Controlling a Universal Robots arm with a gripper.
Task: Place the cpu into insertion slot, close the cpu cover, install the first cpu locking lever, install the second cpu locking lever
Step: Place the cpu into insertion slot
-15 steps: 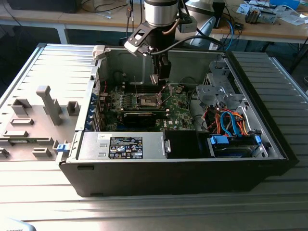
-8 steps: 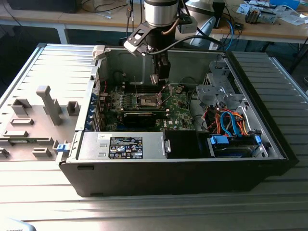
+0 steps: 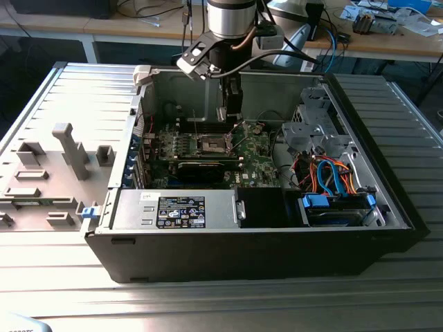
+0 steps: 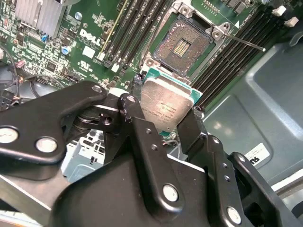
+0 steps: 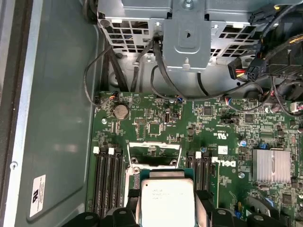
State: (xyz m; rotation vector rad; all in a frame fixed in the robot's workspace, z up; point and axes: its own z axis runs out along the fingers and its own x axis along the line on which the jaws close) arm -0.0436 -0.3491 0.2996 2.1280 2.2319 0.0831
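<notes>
In both wrist views my gripper (image 4: 163, 113) (image 5: 167, 204) is shut on the cpu (image 4: 165, 104) (image 5: 168, 198), a silver-topped square chip with a green edge, one black finger (image 4: 190, 130) on each side. The chip hangs just beside and above the insertion slot (image 4: 182, 45), whose dark contact field lies bare inside its silvery rim. The cpu cover (image 5: 154, 147) stands swung open at the slot's far edge. A thin locking lever (image 4: 246, 42) sticks out free. In the exterior view the gripper (image 3: 230, 114) is down inside the computer case over the slot (image 3: 213, 144).
Black memory slots (image 4: 137, 23) flank the socket on both sides. A finned heatsink (image 5: 271, 165), a coin cell (image 5: 121, 111) and loose cables (image 5: 161, 80) surround it. The metal drive cage (image 3: 304, 131) and case wall (image 5: 57, 118) stand close by.
</notes>
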